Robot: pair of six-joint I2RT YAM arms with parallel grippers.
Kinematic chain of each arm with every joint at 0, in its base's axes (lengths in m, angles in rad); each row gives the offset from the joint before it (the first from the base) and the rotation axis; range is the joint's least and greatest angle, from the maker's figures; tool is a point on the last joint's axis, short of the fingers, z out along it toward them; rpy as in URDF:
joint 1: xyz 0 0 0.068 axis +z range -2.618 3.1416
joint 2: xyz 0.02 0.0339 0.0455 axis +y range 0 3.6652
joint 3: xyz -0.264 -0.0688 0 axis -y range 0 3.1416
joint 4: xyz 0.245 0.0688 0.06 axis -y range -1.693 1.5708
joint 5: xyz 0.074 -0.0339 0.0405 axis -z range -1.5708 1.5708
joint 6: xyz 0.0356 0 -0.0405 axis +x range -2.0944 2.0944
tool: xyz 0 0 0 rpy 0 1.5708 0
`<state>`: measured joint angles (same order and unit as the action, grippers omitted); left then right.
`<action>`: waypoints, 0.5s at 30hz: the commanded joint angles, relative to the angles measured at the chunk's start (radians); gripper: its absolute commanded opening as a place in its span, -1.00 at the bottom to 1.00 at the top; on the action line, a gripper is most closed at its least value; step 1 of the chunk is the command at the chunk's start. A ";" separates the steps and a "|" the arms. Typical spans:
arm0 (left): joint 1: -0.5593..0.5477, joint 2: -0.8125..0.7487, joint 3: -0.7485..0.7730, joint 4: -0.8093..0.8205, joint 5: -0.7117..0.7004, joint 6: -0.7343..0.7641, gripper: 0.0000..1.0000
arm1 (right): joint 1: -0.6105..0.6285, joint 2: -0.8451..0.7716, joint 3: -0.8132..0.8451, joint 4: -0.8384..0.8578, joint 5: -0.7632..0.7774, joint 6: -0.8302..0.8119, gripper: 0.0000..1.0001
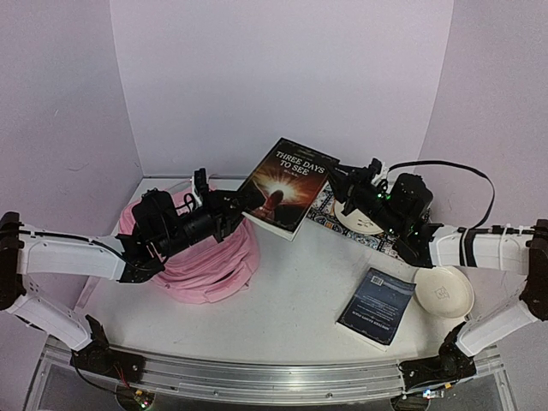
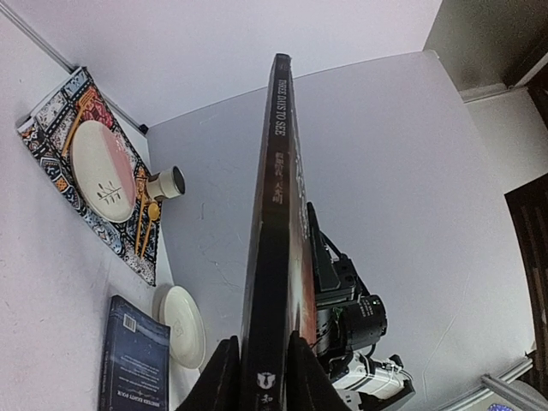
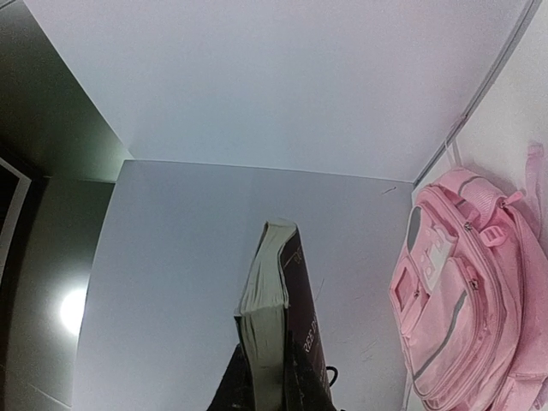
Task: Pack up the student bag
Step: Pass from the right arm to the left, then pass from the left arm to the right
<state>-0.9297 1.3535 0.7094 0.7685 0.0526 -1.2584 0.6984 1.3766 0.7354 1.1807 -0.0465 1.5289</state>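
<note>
Table (image 1: 291, 295) bears student bag (image 1: 214, 261) below the left tool (image 1: 246, 204), which with the right tool (image 1: 340, 182) clamps a book (image 1: 287, 184).

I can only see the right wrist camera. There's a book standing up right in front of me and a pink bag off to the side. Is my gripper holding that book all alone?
Observer: No. The left gripper is clamped on the spine of the book, on the side away from you.
Child: Ooh! What's on the cover? I only see the pages.
Observer: The top camera shows the title, Three Days to See, above a glowing orange picture.
Child: Is there anything else on the table besides the bag?
Observer: Yes. A dark blue book lies flat near the right arm, with a white plate beside it.
</note>
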 commanded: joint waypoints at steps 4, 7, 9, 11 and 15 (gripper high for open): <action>0.078 -0.118 -0.042 0.076 0.018 0.023 -1.00 | 0.008 -0.005 0.034 0.034 -0.121 -0.112 -0.52; 0.144 -0.144 -0.061 0.074 0.096 0.012 -1.00 | -0.002 -0.010 0.057 -0.101 -0.202 -0.221 -0.14; 0.184 -0.167 -0.070 0.069 0.135 0.013 -1.00 | -0.008 -0.021 0.092 -0.226 -0.242 -0.339 0.14; 0.224 -0.182 -0.066 0.038 0.184 0.020 -1.00 | -0.017 -0.037 0.108 -0.321 -0.272 -0.440 0.39; 0.294 -0.191 -0.032 -0.041 0.332 0.036 -1.00 | -0.069 -0.060 0.160 -0.495 -0.383 -0.625 0.77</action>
<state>-0.6840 1.2164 0.6277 0.7029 0.2029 -1.2466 0.6787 1.3709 0.8083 0.8640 -0.2809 1.1609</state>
